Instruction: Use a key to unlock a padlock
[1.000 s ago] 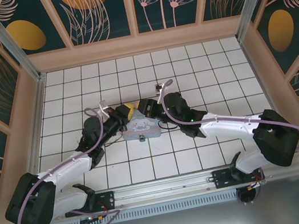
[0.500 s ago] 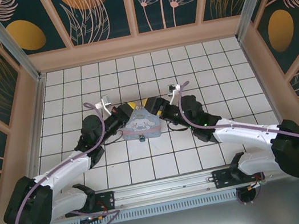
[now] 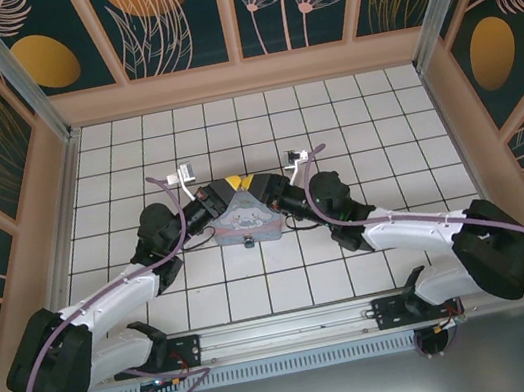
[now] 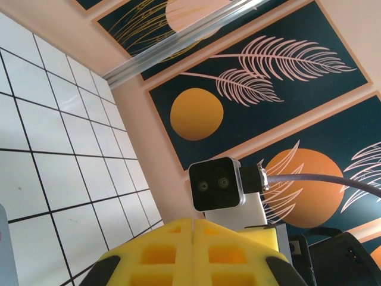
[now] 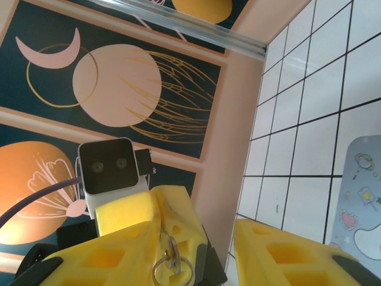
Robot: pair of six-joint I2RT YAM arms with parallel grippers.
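Observation:
In the top external view both grippers meet tip to tip above a pastel tin box point(image 3: 246, 221). My left gripper point(image 3: 227, 186) point(image 4: 193, 225) is shut. In the right wrist view its yellow fingertips point(image 5: 174, 210) pinch the key point(image 5: 173, 257), which hangs from their seam with a metal ring point(image 5: 172, 273). My right gripper point(image 3: 253, 185) point(image 5: 196, 233) is open, its two fingers standing on either side of the left gripper's tips; the key lies close to its left finger point(image 5: 107, 257). A small dark thing at the tin's near edge looks like the padlock point(image 3: 249, 243).
The white tiled floor point(image 3: 278, 285) is walled on three sides by wooden panels point(image 3: 241, 76). The tin box also shows at the right edge of the right wrist view point(image 5: 362, 202). Each wrist camera faces the other point(image 4: 216, 185) point(image 5: 107, 167).
The right gripper drew back to the right, opened wider, then came back in to the left gripper's tips with narrower jaws. The left gripper stayed shut and rose a little and turned.

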